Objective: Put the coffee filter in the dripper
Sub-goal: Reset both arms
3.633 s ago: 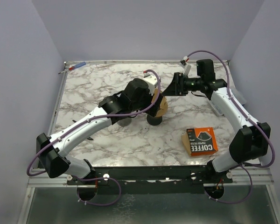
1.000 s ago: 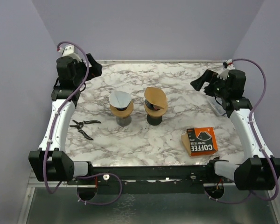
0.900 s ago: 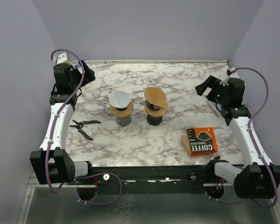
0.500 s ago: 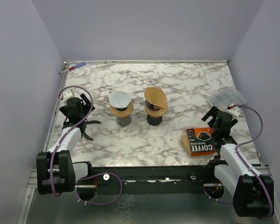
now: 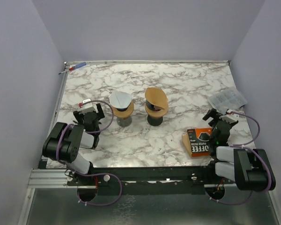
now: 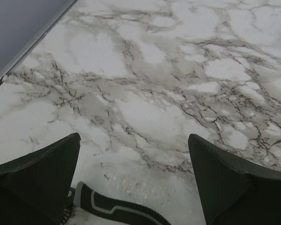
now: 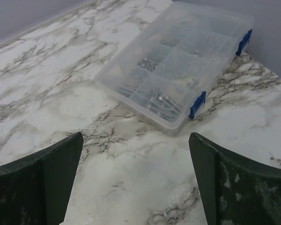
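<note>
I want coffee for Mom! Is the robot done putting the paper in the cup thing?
Looks done: a brown filter sits in the dark dripper, a white filter in the second dripper. In hand: nothing; the left tool and right tool are open, empty. Nothing seems left.

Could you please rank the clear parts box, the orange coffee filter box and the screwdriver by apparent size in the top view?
1. Clear parts box and orange coffee filter box: about alike, and the right arm covers the filter box's edge, so I won't rank them.
2. Screwdriver: clearly smallest.
</note>
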Available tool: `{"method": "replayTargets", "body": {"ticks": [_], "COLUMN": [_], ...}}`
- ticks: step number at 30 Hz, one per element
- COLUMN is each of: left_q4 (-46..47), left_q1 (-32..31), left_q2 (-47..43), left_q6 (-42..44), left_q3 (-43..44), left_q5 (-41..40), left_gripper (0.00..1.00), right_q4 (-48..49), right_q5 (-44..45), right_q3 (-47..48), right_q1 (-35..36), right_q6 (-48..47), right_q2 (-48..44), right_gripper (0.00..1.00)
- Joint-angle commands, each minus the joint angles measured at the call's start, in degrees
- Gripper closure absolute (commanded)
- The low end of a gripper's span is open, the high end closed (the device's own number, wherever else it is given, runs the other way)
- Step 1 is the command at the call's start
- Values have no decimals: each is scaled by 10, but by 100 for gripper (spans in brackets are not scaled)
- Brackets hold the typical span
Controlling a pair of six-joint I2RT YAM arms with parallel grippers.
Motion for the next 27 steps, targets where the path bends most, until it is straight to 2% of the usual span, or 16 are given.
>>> {"method": "replayTargets", "body": {"ticks": [1, 3, 5, 8, 10, 11, 12, 13, 15, 18, 20, 23, 27], "left_q4": [294, 240, 259, 258, 255, 237, 210, 177, 172, 174, 175, 174, 174], "left_q1": [-2, -1, -2, -8, -10, -10, -10, -10, -9, -10, -10, -10, -10], "left_q2": [106, 77, 91, 87, 91, 92, 91, 92, 87, 92, 90, 91, 91], "left_q6": [79, 65, 65, 62, 64, 65, 64, 68, 64, 68, 67, 68, 69], "left_q3": [-31, -32, -29, -32, -25, -17, -1, 16, 11, 16, 14, 16, 14], "left_q5": [26, 31, 10, -7, -11, -11, -10, -7, -4, -3, -1, 0, 1], "left_gripper": [1, 1, 1, 1, 1, 1, 1, 1, 1, 1, 1, 1, 1], "right_q4": [221, 308, 365, 233, 223, 254, 237, 154, 219, 161, 205, 159, 185], "right_q5": [-26, -31, -60, -97, -111, -109, -119, -118, -111, -108, -121, -125, -125], "right_q3": [2, 1, 0, 47, 75, 83, 94, 110, 97, 111, 101, 111, 107], "right_q1": [-2, -2, -2, -2, -2, -1, -1, -2, -2, -2, -2, -2, -2], "right_q6": [-56, -61, -94, -93, -100, -112, -113, -100, -112, -103, -114, -110, -114], "right_q2": [87, 152, 193, 165, 204, 242, 234, 213, 239, 221, 235, 221, 231], "right_gripper": [0, 0, 0, 0, 0, 0, 0, 0, 0, 0, 0, 0, 0]}}
